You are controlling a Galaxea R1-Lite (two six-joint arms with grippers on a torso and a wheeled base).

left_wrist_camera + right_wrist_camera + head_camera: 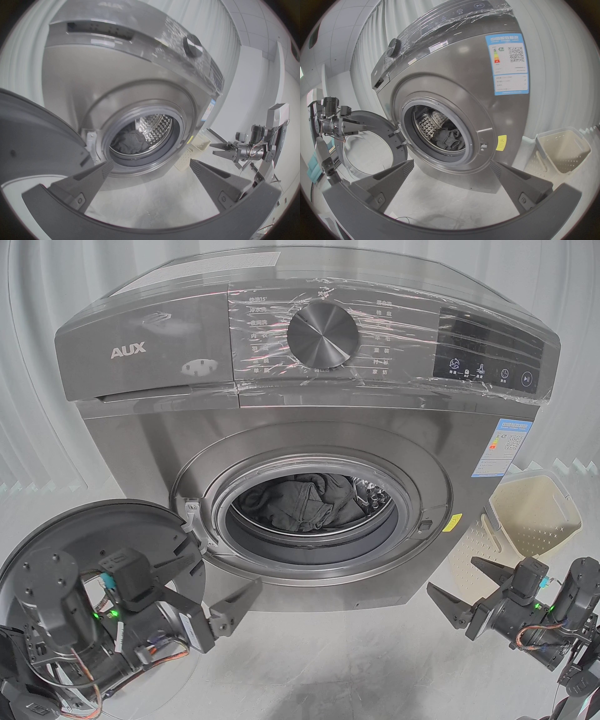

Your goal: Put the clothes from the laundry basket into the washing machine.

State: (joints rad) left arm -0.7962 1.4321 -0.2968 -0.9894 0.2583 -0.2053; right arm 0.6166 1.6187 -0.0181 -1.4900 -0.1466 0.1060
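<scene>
My left gripper point(150, 162) and right gripper point(453, 573) hang released, spread wide. Dark grey crumpled clothes point(306, 502) lie in the silver front-loading washing machine point(300, 421)'s drum; the cream perforated laundry basket point(537, 515) lies by its right corner.

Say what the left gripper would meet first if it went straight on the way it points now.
Likely the washing machine, at the lower rim of its open mouth; the gap before the left gripper looks free, though depth is unclear.
</scene>
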